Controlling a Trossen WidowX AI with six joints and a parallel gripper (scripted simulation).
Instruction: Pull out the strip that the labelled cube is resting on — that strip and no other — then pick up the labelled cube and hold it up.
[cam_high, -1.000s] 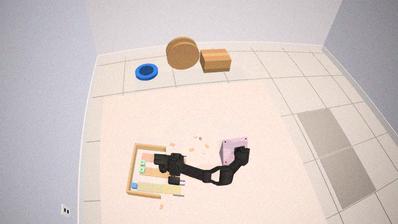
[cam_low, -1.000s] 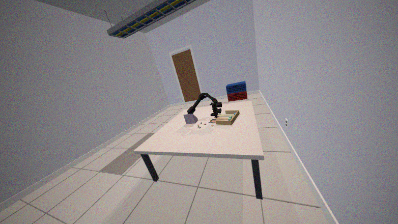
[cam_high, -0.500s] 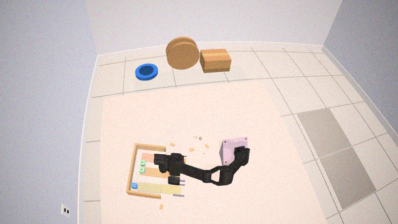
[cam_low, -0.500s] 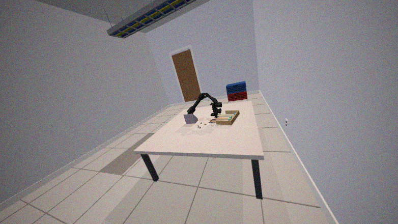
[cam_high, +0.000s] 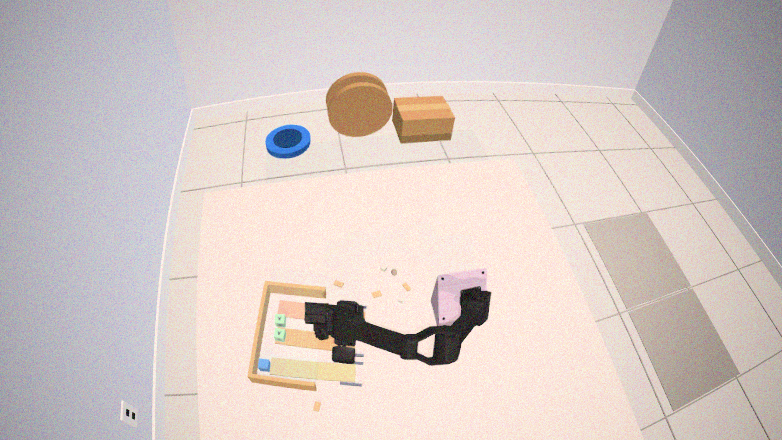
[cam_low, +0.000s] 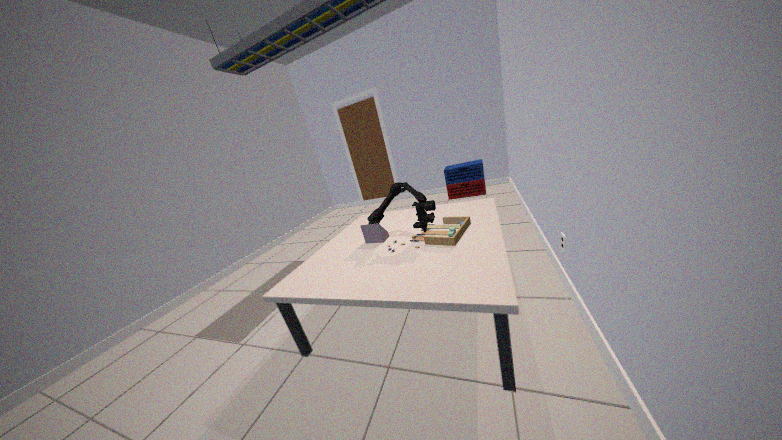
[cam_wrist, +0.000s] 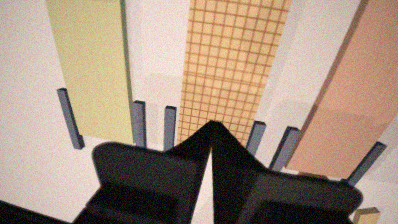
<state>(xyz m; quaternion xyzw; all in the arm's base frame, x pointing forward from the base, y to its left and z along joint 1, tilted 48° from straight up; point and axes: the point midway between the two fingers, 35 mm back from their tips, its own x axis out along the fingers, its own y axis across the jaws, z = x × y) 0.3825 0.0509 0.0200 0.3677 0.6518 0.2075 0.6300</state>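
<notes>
My gripper (cam_wrist: 214, 126) is shut, with its tips together over the near end of the orange gridded strip (cam_wrist: 227, 55) (cam_high: 308, 340). A yellow strip (cam_wrist: 95, 65) (cam_high: 314, 369) lies to one side and a salmon strip (cam_wrist: 355, 95) (cam_high: 290, 309) to the other. A green cube (cam_high: 279, 334) with a dark mark sits at the far end of the orange strip. Another marked green cube (cam_high: 279, 319) sits by the salmon strip; its exact support is unclear. A blue cube (cam_high: 264, 364) is at the yellow strip's far end. In the top view the arm hides the fingertips.
A three-sided wooden frame (cam_high: 257, 333) (cam_low: 462, 232) surrounds the strips' far ends. Blue-grey guide bars (cam_wrist: 170, 127) (cam_wrist: 256, 137) flank the strips. Small orange pieces (cam_high: 376, 293) (cam_high: 316, 406) lie outside the frame. A pink block (cam_high: 445, 284) is by the arm's base.
</notes>
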